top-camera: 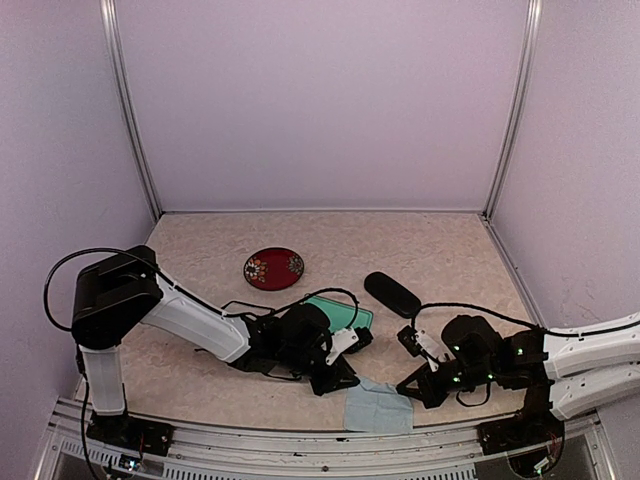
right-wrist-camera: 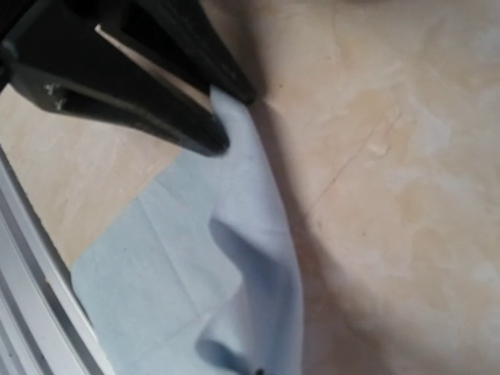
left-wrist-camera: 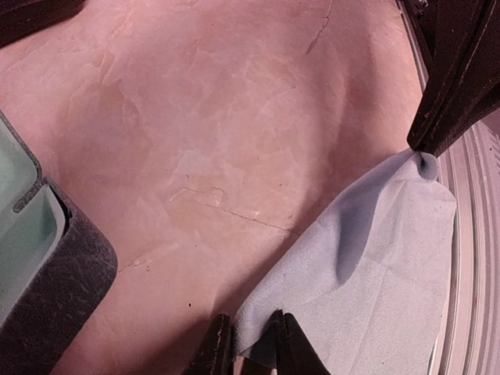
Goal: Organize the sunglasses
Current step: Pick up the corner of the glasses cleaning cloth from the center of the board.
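The sunglasses lie mostly hidden under my left arm. A light blue cloth (top-camera: 380, 408) lies near the table's front edge between both grippers. My left gripper (top-camera: 345, 378) is closing on one corner of the cloth (left-wrist-camera: 367, 266); the fingertips (left-wrist-camera: 291, 344) are around it at the bottom of the left wrist view. My right gripper (top-camera: 410, 388) is shut on the opposite corner; its dark fingers (left-wrist-camera: 457, 78) show at the top right of the left wrist view. In the right wrist view the cloth (right-wrist-camera: 234, 258) runs up to the left gripper's fingers (right-wrist-camera: 156, 86); my right gripper's own tips (right-wrist-camera: 262, 369) barely show.
An open rectangular case (top-camera: 345, 315) with a teal lining sits just behind the left gripper, also at the left of the left wrist view (left-wrist-camera: 31, 258). A black oval case (top-camera: 392, 293) lies behind the right gripper. A red patterned dish (top-camera: 273, 268) sits further back left.
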